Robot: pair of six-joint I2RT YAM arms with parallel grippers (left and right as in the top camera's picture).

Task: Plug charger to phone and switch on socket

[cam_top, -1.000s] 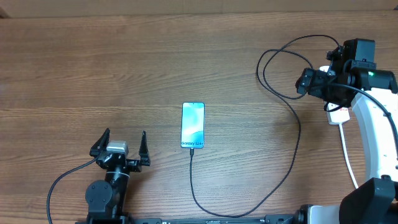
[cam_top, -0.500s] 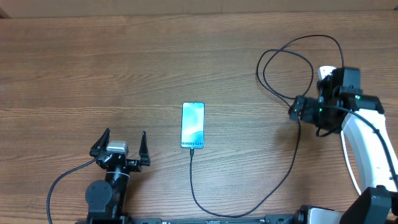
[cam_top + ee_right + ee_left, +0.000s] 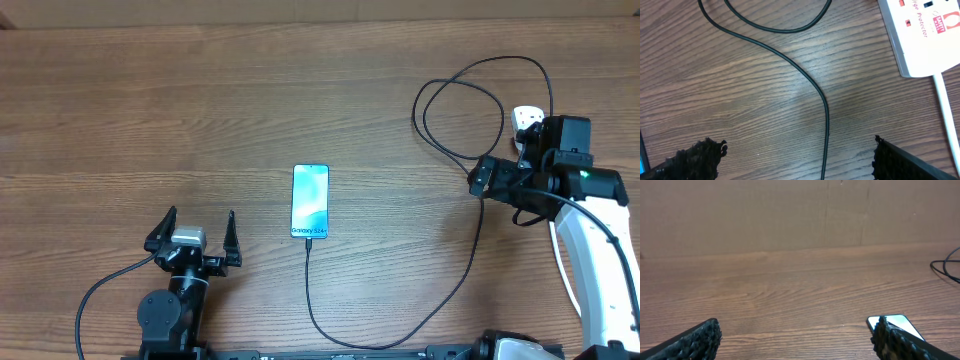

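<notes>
The phone [image 3: 310, 201] lies flat mid-table, screen lit blue-teal. The charger cable [image 3: 455, 280] runs from the phone's bottom edge, curves along the front and climbs right into loops near the socket [image 3: 524, 118]. Only the socket's white far end shows past the right arm. My right gripper [image 3: 477, 180] hovers open over the cable, left of the socket. In the right wrist view the cable [image 3: 826, 115] passes between the open fingers, and the socket [image 3: 920, 35] with its red marks lies upper right. My left gripper [image 3: 200, 216] stands open left of the phone [image 3: 892, 322], holding nothing.
The thick white cord [image 3: 947, 110] leaves the socket toward the front right, also seen in the overhead view as the cord [image 3: 560, 262] under the right arm. A cardboard wall [image 3: 800, 215] closes the table's far side. More loops of the black cable [image 3: 470, 95] lie back right.
The right arm has drawn back from over the socket toward the front, uncovering the socket's far end. Its gripper now hangs over the cable. The left arm and the phone have not moved.
</notes>
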